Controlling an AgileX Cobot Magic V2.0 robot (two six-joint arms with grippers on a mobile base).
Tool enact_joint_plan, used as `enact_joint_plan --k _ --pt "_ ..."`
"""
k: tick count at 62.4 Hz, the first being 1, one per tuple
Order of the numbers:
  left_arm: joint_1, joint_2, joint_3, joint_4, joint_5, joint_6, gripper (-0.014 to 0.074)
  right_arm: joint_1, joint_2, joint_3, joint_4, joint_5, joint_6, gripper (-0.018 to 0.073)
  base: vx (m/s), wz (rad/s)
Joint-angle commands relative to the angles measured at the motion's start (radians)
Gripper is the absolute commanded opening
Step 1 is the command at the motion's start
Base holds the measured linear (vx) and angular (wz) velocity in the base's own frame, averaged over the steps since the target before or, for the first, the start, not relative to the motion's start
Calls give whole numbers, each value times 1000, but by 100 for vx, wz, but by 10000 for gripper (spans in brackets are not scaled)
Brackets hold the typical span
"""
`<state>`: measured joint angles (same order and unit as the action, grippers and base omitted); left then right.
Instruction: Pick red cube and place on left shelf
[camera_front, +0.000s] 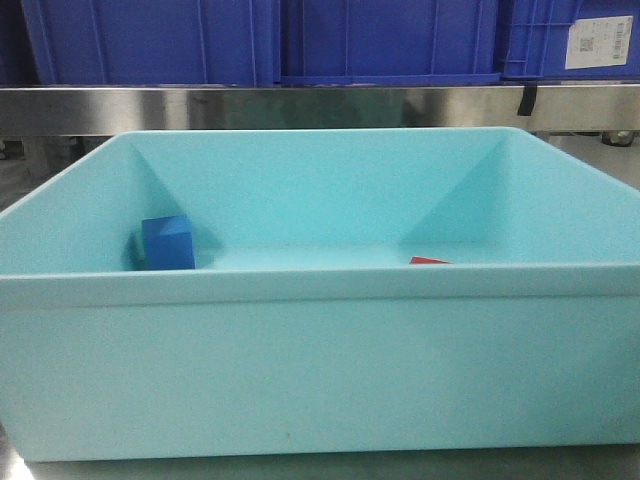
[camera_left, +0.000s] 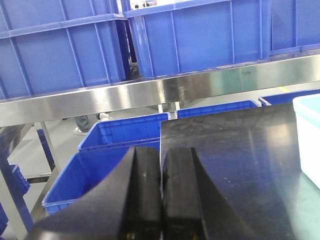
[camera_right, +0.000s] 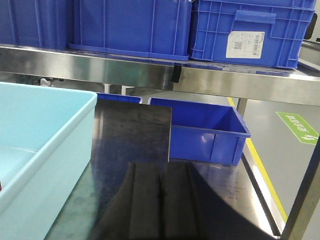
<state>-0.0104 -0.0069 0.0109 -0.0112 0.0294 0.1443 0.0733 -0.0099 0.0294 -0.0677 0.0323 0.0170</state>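
Closest to me in the front view is the near wall of the one pale turquoise plastic tub (camera_front: 300, 370); its rim hides much of the floor. Inside I count one solid blue cube (camera_front: 168, 243) by the left wall and one red cube (camera_front: 430, 260). Only the red cube's top shows above the rim, right of centre, close behind the near wall. Bare floor lies between the two. At least four blue plastic crates (camera_front: 380, 40) sit on the steel shelf (camera_front: 300, 108) behind.

In the left wrist view, the left gripper (camera_left: 161, 200) has its black fingers pressed together with nothing between them, above a dark sheet (camera_left: 240, 150). The tub's corner is at the right edge, and the red cube is out of sight.

In the right wrist view, the right gripper (camera_right: 160, 200) is likewise closed and empty, outside the tub, whose wall stands to its left. A red speck at the left edge may be the cube; I cannot tell.
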Motion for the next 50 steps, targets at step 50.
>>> enact_joint_plan --k 50 --pt "-1 -3 22 -5 -90 1 106 0 -18 -25 2 -87 -1 50 0 0"
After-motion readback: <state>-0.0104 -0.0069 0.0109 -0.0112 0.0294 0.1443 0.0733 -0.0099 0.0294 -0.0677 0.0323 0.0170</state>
